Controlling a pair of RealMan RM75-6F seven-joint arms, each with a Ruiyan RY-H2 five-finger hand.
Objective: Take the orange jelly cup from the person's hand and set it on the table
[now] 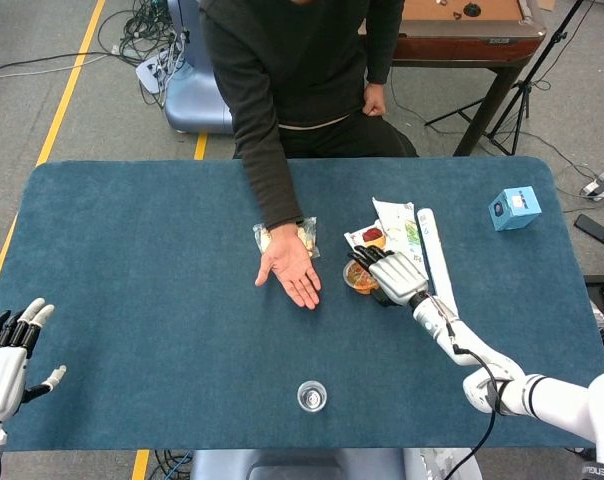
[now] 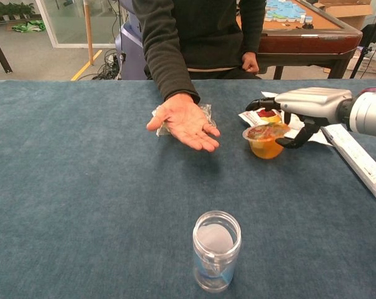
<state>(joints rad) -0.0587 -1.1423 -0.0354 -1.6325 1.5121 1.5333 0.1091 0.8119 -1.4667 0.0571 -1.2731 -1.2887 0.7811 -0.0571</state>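
The orange jelly cup (image 1: 360, 277) (image 2: 264, 142) is right of table centre, low over or on the blue cloth; I cannot tell which. My right hand (image 1: 394, 272) (image 2: 309, 106) reaches over it from the right and grips it, fingers across the lid and the thumb curled against its near right side. The person's hand (image 1: 292, 270) (image 2: 187, 121) lies palm up and empty just left of the cup. My left hand (image 1: 7, 350) hangs open at the table's near left edge, holding nothing.
A clear jar (image 1: 311, 396) (image 2: 216, 249) stands near the front edge at centre. A snack packet (image 1: 307, 235) lies under the person's wrist. Behind the cup are a snack packet with red and yellow print, wrappers (image 1: 397, 225) and a long white box (image 1: 432, 260). A blue box (image 1: 514, 208) sits far right.
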